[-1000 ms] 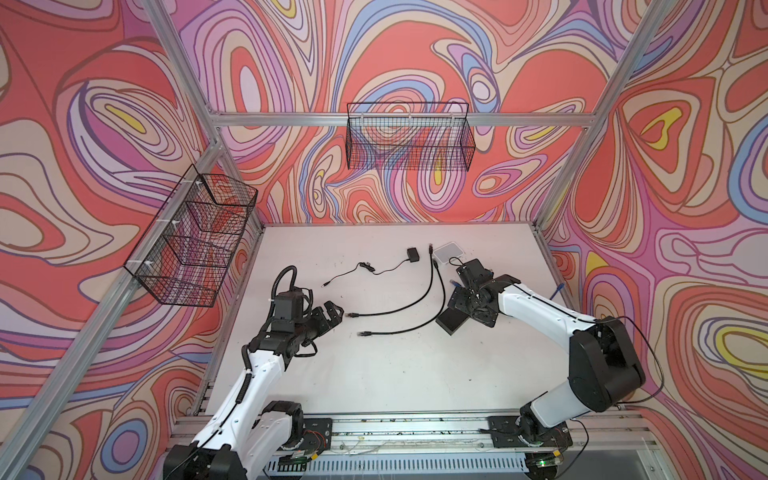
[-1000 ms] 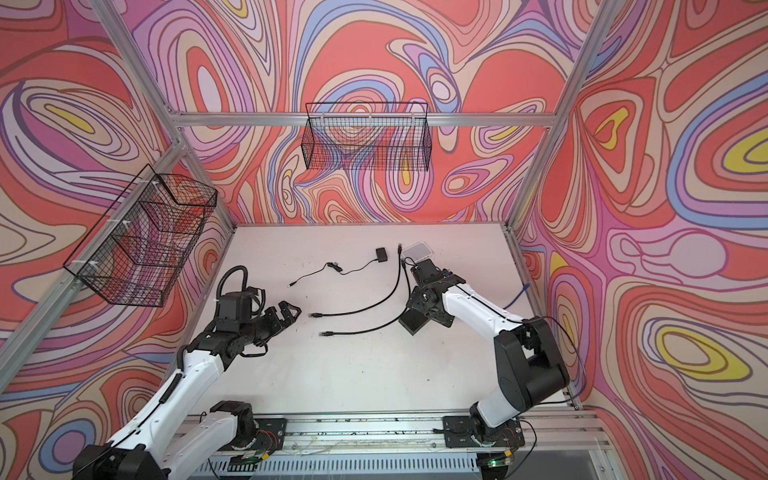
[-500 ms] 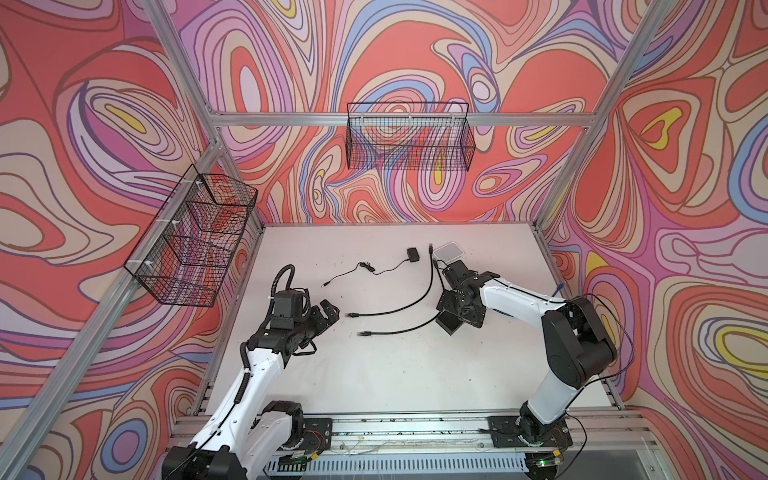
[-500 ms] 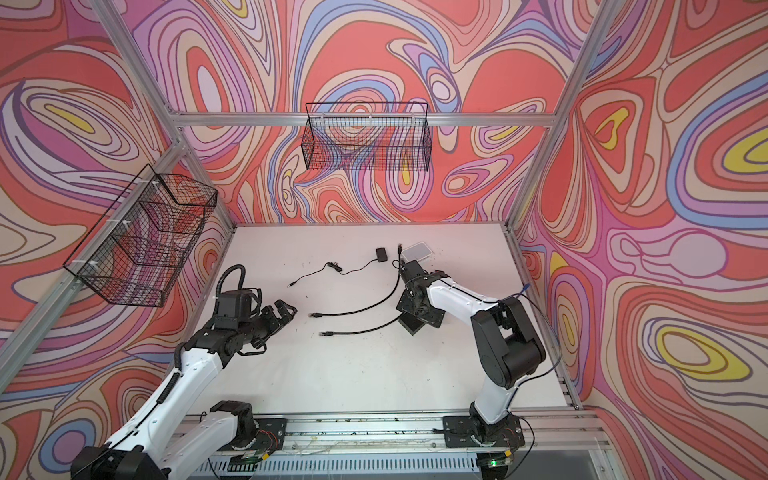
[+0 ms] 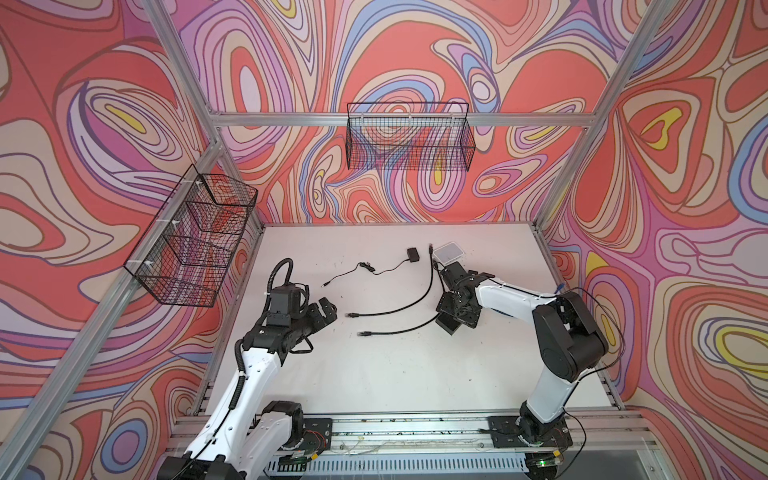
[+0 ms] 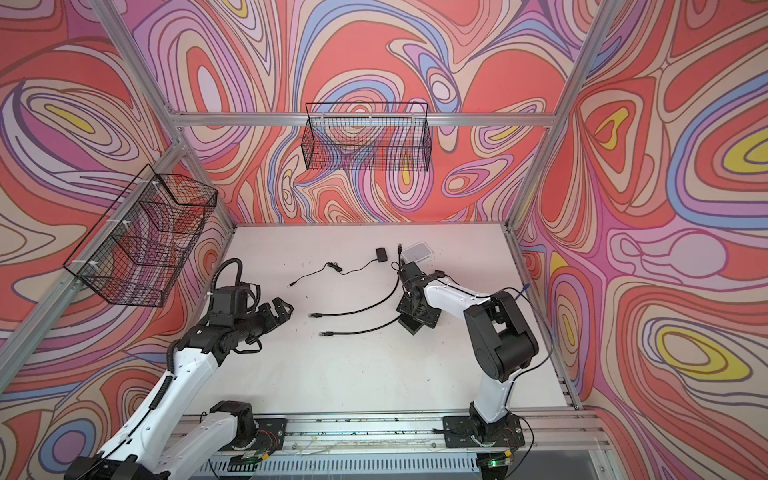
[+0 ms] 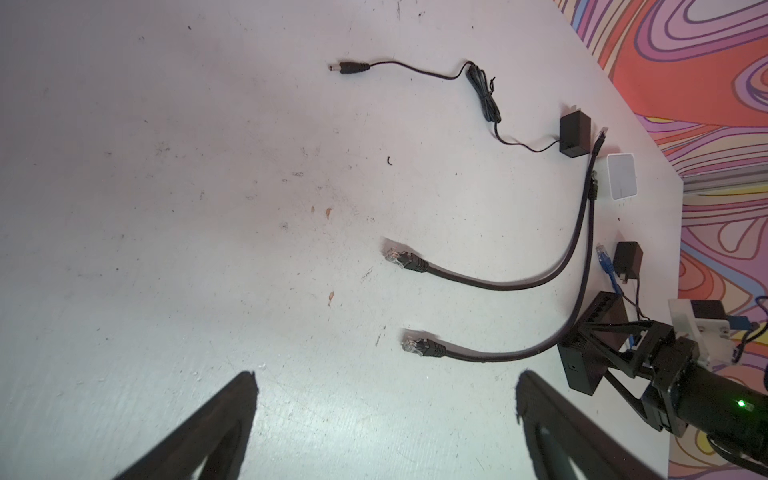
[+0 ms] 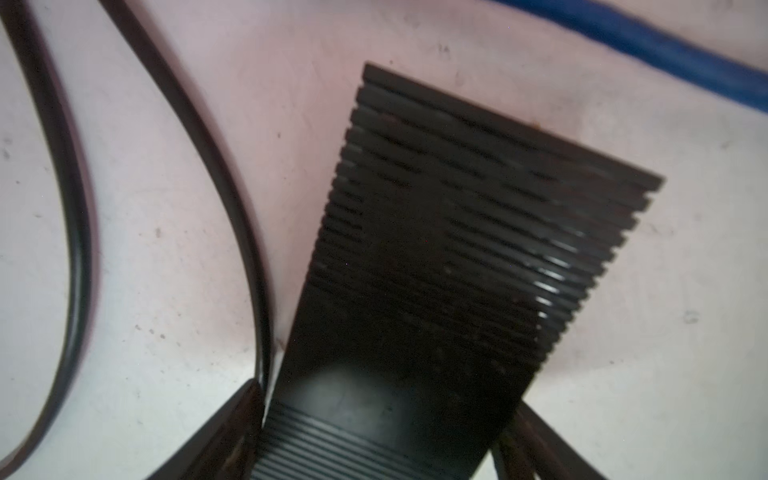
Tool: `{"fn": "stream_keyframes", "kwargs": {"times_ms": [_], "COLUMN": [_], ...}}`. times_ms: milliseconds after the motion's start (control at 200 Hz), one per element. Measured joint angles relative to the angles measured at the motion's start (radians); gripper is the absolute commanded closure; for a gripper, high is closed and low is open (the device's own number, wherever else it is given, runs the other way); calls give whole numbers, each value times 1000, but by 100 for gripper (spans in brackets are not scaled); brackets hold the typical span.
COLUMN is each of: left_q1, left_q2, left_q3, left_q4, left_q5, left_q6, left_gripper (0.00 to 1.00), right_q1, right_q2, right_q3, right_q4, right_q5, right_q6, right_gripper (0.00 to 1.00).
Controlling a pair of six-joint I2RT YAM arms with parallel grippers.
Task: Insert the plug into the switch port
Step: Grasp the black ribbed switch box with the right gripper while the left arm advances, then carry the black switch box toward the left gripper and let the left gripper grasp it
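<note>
Straddling the switch [image 8: 457, 249], right fingers [image 8: 232, 432] just beside its edges, grasp unclear; left fingers [image 7: 216, 428] spread wide.

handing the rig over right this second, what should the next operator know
Grippers: the left gripper is open and empty, hovering over the table just short of the loose plugs. The right gripper is closing around the black switch, fingers just beside its two sides, and the switch sits on the table.
Things: the farther black plug and the nearer black plug lie free between the arms.
Done: right gripper lowered over the switch.
Left: brace the switch, pick up a plug with the left gripper, line it up, and push it into a port. Neither plug is held or inserted yet.
</note>
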Motion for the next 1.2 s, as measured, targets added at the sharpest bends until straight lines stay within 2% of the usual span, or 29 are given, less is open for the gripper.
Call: {"fn": "stream_keyframes", "kwargs": {"times_ms": [150,250,336,401,626,901,1012,1202], "left_q1": [0,0,0,0,0,0,0,-29], "left_q2": [-8,-16,-14,-9,36,129,187,209], "left_q3": [0,0,0,0,-6,10,42,71], "left_q4": [-3,-3,-5,-10,5,-2,-5,-4], "left_q5": [-11,-16,-17,-17,42,160,227,327], "left_q6": [-6,-13,-12,-12,-17,-2,14,39], "left_gripper": [0,0,0,0,0,0,0,0], "right_q1": [0,0,1,1,1,13,41,138], "right_q2": [3,3,2,-5,-143,-271,-283,-325], "right_q3": [0,0,0,-5,-26,8,9,8], "right_q4": [11,11,12,12,-11,-41,-45,-26], "right_q5": [4,9,12,13,-4,-99,-124,-151], "right_q6": [-3,-15,-37,-69,-270,-559,-645,-774], "right_gripper": [34,48,51,60,66,65,69,69]}}
